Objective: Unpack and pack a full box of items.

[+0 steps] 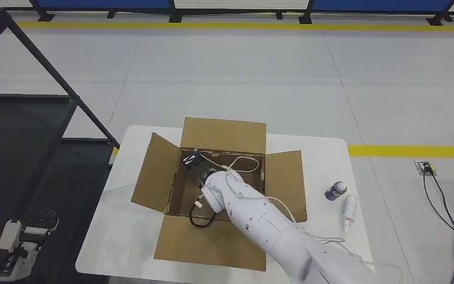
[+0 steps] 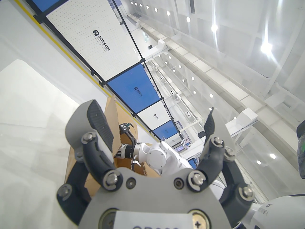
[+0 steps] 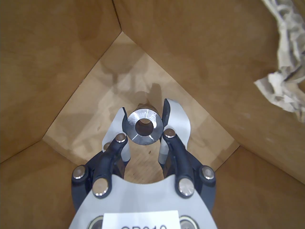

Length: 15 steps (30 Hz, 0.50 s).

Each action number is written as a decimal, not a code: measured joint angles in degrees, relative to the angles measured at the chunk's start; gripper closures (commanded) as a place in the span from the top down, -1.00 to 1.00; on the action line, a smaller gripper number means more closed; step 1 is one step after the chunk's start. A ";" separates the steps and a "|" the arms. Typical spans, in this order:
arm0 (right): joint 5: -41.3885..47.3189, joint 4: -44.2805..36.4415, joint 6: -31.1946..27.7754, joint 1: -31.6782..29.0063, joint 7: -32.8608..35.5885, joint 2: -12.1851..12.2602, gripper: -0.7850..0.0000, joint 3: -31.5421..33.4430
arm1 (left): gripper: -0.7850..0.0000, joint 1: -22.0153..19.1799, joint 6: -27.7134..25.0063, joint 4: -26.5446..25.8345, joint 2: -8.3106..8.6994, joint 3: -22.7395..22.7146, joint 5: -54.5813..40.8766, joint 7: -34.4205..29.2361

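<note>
Cardboard box (image 1: 223, 133) standing on the white surface (image 1: 120, 213) with all four flaps folded outward, so that an arm can enter from above. The right arm (image 1: 245, 209) reaches down into the opening. Inside, the right gripper (image 3: 144, 107) is closed narrowly on a short metal tube (image 3: 132, 123), one finger on each side of its round wall. The tube's bored end faces the wrist, so the grip crosses its width, which probably keeps the smooth metal from slipping. The tube hangs over a corner of the box floor; whether its far end touches the floor cannot be told. Torn cardboard shows along the rim of one wall.

The left gripper (image 2: 152, 113) is spread wide and holds nothing. It is turned up toward the ceiling and held well apart from the box, most likely parked to leave the opening free.

A dark bottle (image 1: 336, 189) and a white bottle (image 1: 348, 211) lie near each other on the surface beside the right flap, which suggests unpacking is under way.
</note>
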 measured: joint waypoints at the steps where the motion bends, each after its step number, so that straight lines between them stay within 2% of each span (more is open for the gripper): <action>1: 0.34 1.42 -0.45 0.24 -0.39 -0.57 -0.13 0.12 | 1.00 0.00 0.00 0.00 0.00 0.00 0.00 0.00; 2: 0.59 2.42 -0.80 0.41 -0.67 -0.96 0.05 0.25 | 1.00 0.00 0.00 0.00 0.00 0.00 0.00 0.00; 3: 0.91 3.35 -1.19 0.57 -0.91 -1.32 0.44 0.41 | 1.00 0.00 0.00 0.00 0.00 0.00 0.00 0.00; 6: 1.54 6.04 -2.43 1.13 -1.56 -2.34 0.73 0.84 | 1.00 0.00 0.00 0.00 0.00 0.00 0.00 0.00; 8: 1.74 7.54 -3.20 1.48 -1.97 -2.90 0.78 1.11 | 1.00 0.00 0.00 0.00 0.00 0.00 0.00 0.00; 15: 2.84 10.49 -7.07 2.37 -4.05 -3.69 0.72 2.53 | 1.00 0.00 0.00 0.00 0.00 0.00 0.00 0.00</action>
